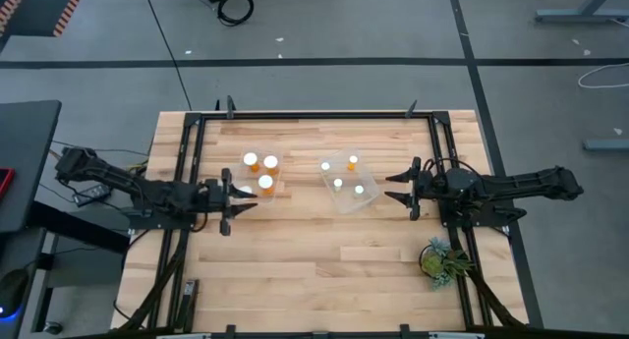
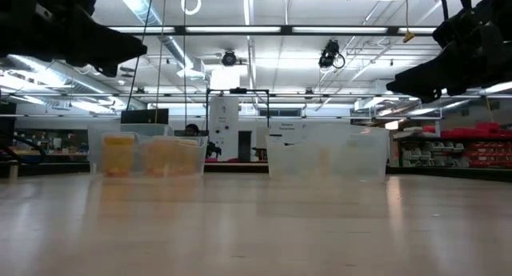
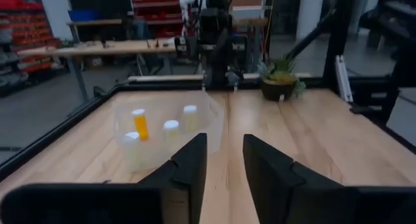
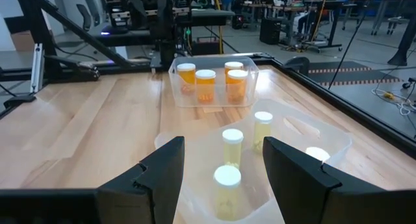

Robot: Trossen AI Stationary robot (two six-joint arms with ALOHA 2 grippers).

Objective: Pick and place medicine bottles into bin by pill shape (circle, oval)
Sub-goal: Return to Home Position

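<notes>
All eight medicine bottles (image 4: 205,84) are in the two clear bins, none on the bare counter (image 1: 324,265). Four with orange bodies and white caps stand upright and close together in the left bin (image 1: 283,178), which sits square to the counter's edges. The other four stand upright and more loosely spread in the right bin (image 1: 344,204), which is turned at an angle. Three of these are pale (image 4: 233,146), and one has an orange body (image 3: 140,124). The two bins sit side by side near the middle of the counter, with a strip of bare wood between them. The left jaws are apart and hold nothing. Their tips reach over the left bin's outer side, raised clear of the counter and pointing across towards the right bin. The right jaws are also apart and empty. They sit just outside the right bin's outer side, raised too, and face the left arm (image 1: 147,192) over both bins. A small green plant (image 1: 442,261) in a dark pot stands on the counter beside the right arm (image 1: 501,187), well apart from the bins.
</notes>
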